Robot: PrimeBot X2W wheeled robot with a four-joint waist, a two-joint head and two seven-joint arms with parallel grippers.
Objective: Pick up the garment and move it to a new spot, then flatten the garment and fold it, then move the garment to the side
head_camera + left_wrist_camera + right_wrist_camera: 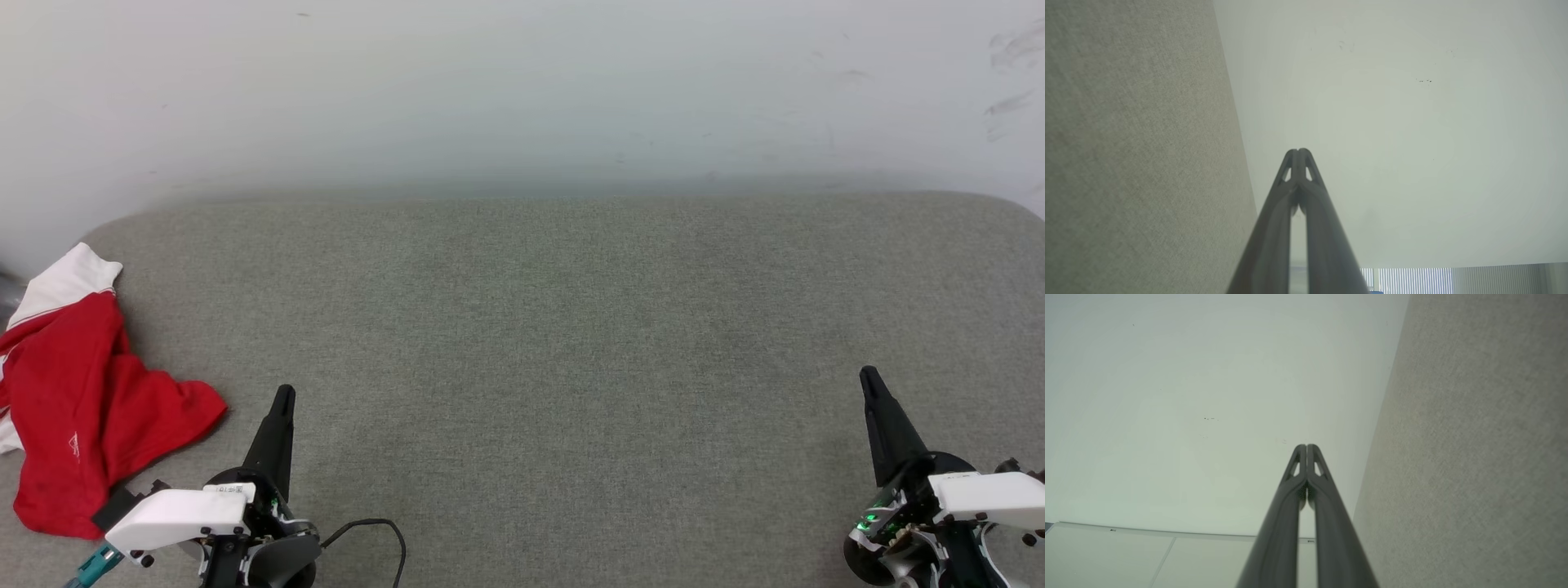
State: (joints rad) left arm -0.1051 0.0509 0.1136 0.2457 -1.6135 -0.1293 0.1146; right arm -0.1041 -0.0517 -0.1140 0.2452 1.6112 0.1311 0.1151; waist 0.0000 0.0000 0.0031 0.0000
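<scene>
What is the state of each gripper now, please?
Left gripper: closed, holding nothing.
Right gripper: closed, holding nothing.

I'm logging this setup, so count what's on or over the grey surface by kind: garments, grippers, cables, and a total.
Garments: 1, the red-and-white garment, crumpled at the left edge.
Grippers: 2, the left gripper and the right gripper, both shut and empty.
Cables: 1, a black cable beside the left gripper.
Total: 4

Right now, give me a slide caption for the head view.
Crumpled red garment at left edge of grey surface; left claw and right claw shut, empty.
</scene>
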